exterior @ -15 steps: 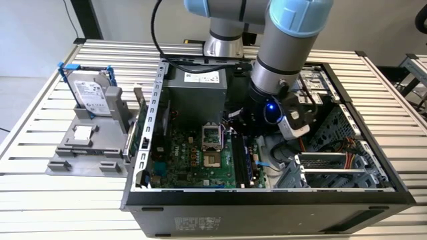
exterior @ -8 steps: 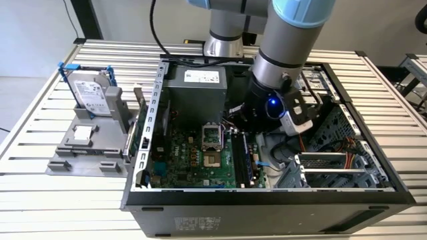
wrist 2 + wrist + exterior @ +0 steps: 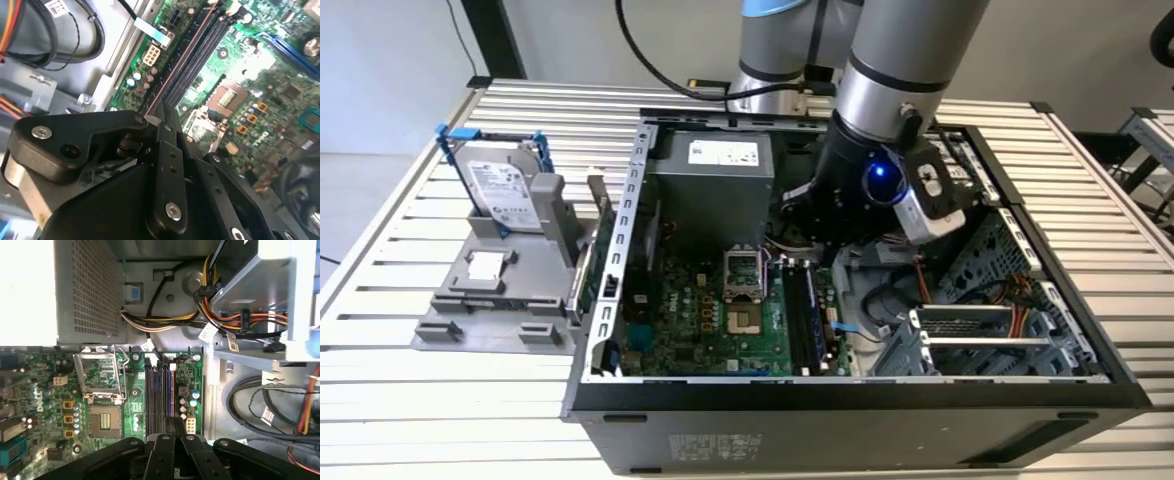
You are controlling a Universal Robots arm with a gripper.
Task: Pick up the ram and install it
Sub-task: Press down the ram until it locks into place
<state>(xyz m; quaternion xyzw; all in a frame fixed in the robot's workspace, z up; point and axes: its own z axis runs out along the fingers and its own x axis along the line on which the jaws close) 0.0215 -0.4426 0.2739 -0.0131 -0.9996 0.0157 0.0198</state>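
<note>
A: Where does the arm stand?

B: In the exterior view it reaches down into the open computer case point(image 3: 854, 410), which lies on its side on the slatted counter point(image 3: 454, 400). The hand point(image 3: 821, 235) hangs low inside, over the far end of the memory slots point(image 3: 807, 310).

A: State of the hand?

B: Fingers drawn close together in both wrist views. Whether anything is pinched between them can't be made out from here.

A: Where is the hand relative to the slots?

B: In the first wrist view it sits right over the slots, in line with their length. Whether it touches a slot, I can't tell. In the second wrist view the slots run away from the fingertips, with pale clips at their far end.

A: Neighbours on the board?

B: The processor socket point(image 3: 105, 422) lies just beside the slots, its metal frame lifted open. The grey power supply point(image 3: 85, 290) is beyond, with a bundle of yellow, red and black cables point(image 3: 235, 320) trailing from it.

A: Outside the case?

B: On the exterior view's left, a silver hard drive point(image 3: 500, 190) in a blue frame stands upright on a grey fixture point(image 3: 480, 300), well apart from the hand.
</note>
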